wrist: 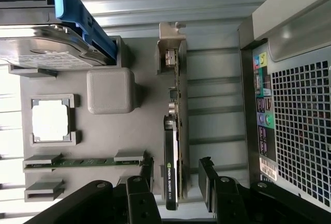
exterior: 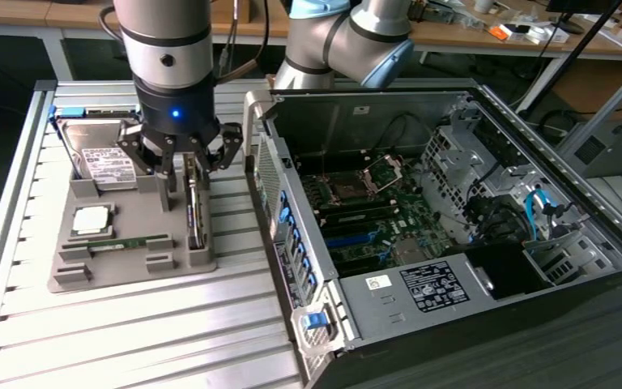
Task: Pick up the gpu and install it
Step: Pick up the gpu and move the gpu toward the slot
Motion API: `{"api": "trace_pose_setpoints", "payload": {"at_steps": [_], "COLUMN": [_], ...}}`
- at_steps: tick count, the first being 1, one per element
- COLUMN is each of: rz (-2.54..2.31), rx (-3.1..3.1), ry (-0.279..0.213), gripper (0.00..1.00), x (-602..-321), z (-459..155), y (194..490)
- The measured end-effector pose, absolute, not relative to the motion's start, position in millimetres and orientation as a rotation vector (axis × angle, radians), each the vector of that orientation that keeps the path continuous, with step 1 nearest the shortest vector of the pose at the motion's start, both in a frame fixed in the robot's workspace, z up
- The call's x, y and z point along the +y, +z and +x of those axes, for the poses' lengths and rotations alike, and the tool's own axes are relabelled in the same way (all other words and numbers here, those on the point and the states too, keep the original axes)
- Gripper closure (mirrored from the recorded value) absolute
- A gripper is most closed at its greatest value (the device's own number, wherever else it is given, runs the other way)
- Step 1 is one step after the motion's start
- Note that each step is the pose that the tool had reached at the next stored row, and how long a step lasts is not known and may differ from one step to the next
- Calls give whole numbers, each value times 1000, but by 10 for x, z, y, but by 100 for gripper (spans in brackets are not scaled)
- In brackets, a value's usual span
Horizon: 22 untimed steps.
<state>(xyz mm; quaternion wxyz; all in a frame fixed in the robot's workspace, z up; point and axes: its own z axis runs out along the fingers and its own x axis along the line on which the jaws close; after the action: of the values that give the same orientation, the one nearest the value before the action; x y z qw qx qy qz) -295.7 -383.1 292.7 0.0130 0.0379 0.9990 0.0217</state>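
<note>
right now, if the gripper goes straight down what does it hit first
The gpu, standing on edge in the gray tray; the open gripper straddles it, so it probably slides between the jaws, though depth is unclear.

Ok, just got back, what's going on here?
The arm's gripper is over the grey tray, open, a finger on each side of the gpu, which stands on edge in its slot. The fingers aren't touching it; nothing is lifted yet. The open computer case sits beside the tray, on the exterior view's right.
</note>
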Motion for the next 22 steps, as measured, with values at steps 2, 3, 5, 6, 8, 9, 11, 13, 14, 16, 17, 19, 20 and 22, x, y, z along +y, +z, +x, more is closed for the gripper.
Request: {"api": "trace_pose_setpoints", "payload": {"at_steps": [2,3,5,6,8,9,11,13,14,16,17,19,20,22], "rz": [118,118,118,118,118,118,118,118,118,118,118,118,118,118], "rx": [3113,3113,3113,3113,3112,3112,3112,3113,3113,3113,3113,3112,3113,3113], "ry": [68,68,68,68,68,68,68,67,68,68,68,68,68,68], "gripper": [52,52,52,52,52,52,52,52,52,52,52,52,52,52], "x": [-3831,-3831,-3831,-3831,-3831,-3831,-3831,-3831,-3831,-3831,-3831,-3831,-3831,-3831], "z": [-2957,-2957,-2957,-2957,-2956,-2957,-2957,-2957,-2957,-2957,-2957,-2957,-2957,-2957], "y": [2922,2919,2913,2909,2902,2898,2891,2885,2882,2876,2873,2866,2863,2857]}}
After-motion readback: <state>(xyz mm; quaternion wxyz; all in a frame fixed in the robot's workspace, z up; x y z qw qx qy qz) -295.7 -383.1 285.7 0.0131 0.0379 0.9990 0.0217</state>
